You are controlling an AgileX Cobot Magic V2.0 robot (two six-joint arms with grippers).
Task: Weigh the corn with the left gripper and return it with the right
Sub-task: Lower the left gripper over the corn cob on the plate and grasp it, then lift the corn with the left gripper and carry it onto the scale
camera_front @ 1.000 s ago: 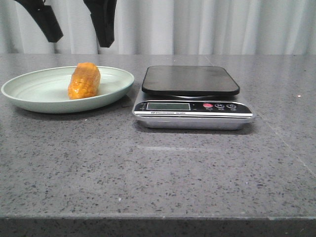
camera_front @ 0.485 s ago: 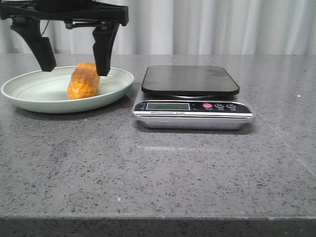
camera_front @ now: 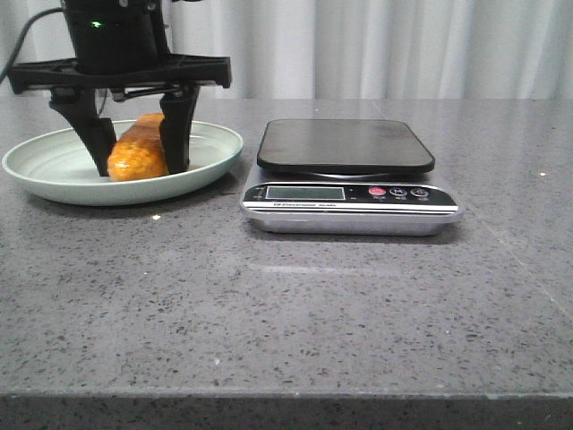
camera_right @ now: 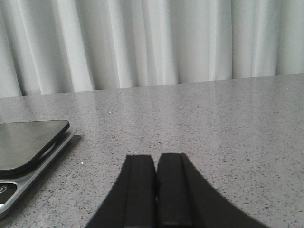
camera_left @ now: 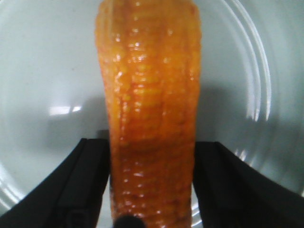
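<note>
We see the left gripper (camera_front: 137, 166) down in the pale green plate (camera_front: 54, 175) — fingers pressed against either side of the corn (camera_front: 136, 154), which lies on the plate. Right gripper (camera_right: 155, 190) fingers pressed together over bare tabletop (camera_front: 340, 305) — kitchen scale (camera_front: 349, 179) nearby.

Looks like a lab or test setup staged as a kitchen: grey speckled stone tabletop (camera_front: 295, 313), bare but for a pale green plate (camera_front: 54, 175) and a digital scale (camera_front: 349, 193) with a dark platform and small display. Backed by plain white pleated curtains (camera_front: 403, 45) along the whole far edge, hiding any room behind. Has a black robot arm over the plate, pointing to a robotics workspace rather than a home.
</note>
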